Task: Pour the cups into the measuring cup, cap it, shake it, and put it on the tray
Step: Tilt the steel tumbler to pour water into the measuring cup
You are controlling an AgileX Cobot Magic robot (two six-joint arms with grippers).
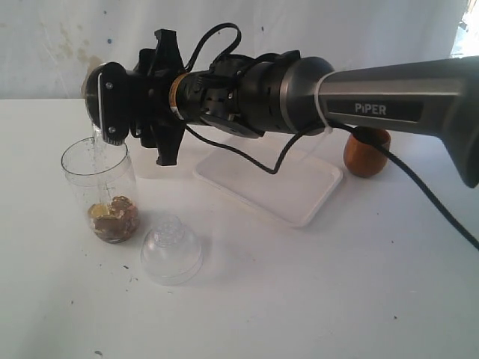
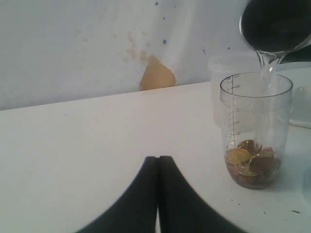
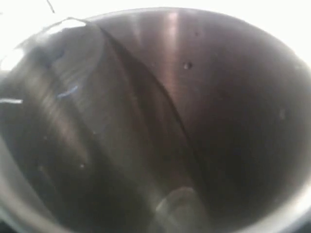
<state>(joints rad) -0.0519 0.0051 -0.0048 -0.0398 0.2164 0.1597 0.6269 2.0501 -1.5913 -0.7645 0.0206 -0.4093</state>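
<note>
Exterior view: right gripper (image 1: 112, 108) apparently grasps the steel tumbler (image 2: 277, 24), tilted over the measuring cup (image 1: 99, 183) at the left so water streams in; left gripper (image 2: 158, 167) is clenched and empty.

Robot lab bench: white table (image 1: 374, 299), stained white backdrop (image 1: 75, 45), PIPER arm (image 1: 389, 105).

Right arm (image 1: 404, 93): grey tapered shell, black strip w/ white "PiPER" lettering; black wrist, orange ring, black cables (image 1: 434, 200). Right gripper (image 1: 108, 105) black, prob. two silver screws. Left gripper (image 2: 158, 194): black tapered fingers.
</note>
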